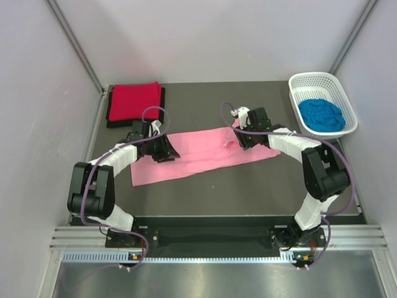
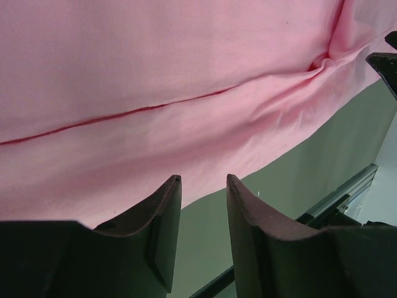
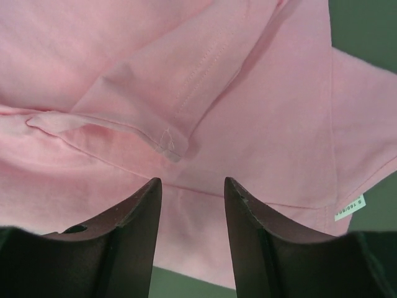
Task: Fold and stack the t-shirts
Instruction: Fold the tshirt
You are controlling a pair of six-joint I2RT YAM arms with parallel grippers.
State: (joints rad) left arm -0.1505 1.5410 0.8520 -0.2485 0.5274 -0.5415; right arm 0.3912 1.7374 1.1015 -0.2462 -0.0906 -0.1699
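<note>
The light pink t-shirt [image 1: 198, 154] lies folded into a long strip across the middle of the table. My left gripper [image 1: 166, 149] is open and empty over its left part; in the left wrist view [image 2: 203, 180] the tips hang at the shirt's near edge [image 2: 155, 93]. My right gripper [image 1: 243, 138] is open and empty over the right part; the right wrist view [image 3: 192, 181] shows a folded sleeve [image 3: 155, 99] just ahead. A folded red t-shirt [image 1: 134, 100] lies on a folded black t-shirt [image 1: 162, 107] at the back left. The bright blue t-shirt [image 1: 321, 115] is crumpled in the basket.
A white lattice basket [image 1: 322, 79] stands at the back right of the dark table [image 1: 248, 186]. Grey walls close in the left, back and right. A metal rail [image 1: 217, 239] runs along the near edge by the arm bases.
</note>
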